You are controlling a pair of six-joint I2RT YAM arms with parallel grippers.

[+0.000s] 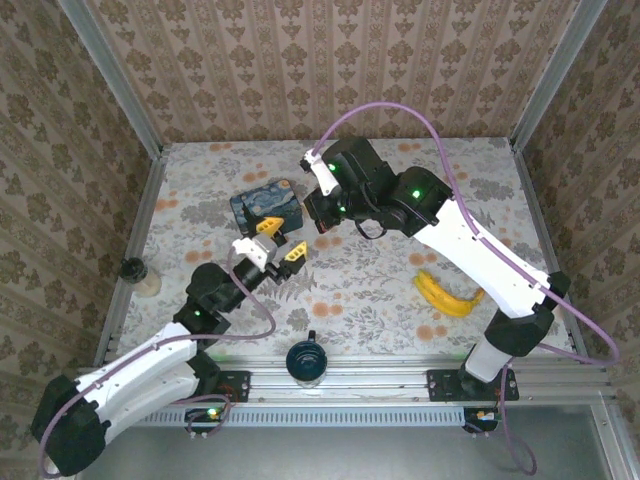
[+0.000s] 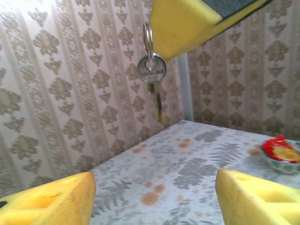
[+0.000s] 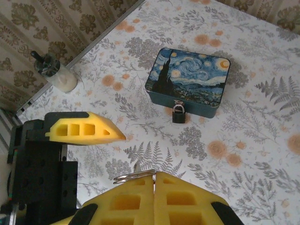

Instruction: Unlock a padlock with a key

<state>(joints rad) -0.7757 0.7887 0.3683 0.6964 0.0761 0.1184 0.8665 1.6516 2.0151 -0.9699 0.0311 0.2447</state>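
Padlock [image 3: 178, 114] sits at the front edge of the blue starry-night box [image 3: 190, 79] on the floral desk [image 3: 262, 117]. The key [image 2: 151, 70] dangles by its ring from the right gripper [image 3: 153, 180], whose fingers are pressed together on the ring. Just beside it the left gripper [image 1: 280, 241] hovers, fingers [image 2: 47, 199] spread.

A robot test cell. Silver aluminium frame rails [image 1: 390, 377] edge the floral-printed tabletop [image 1: 370, 290]. Beige damask-patterned wall panels [image 1: 330, 70] rise around it.
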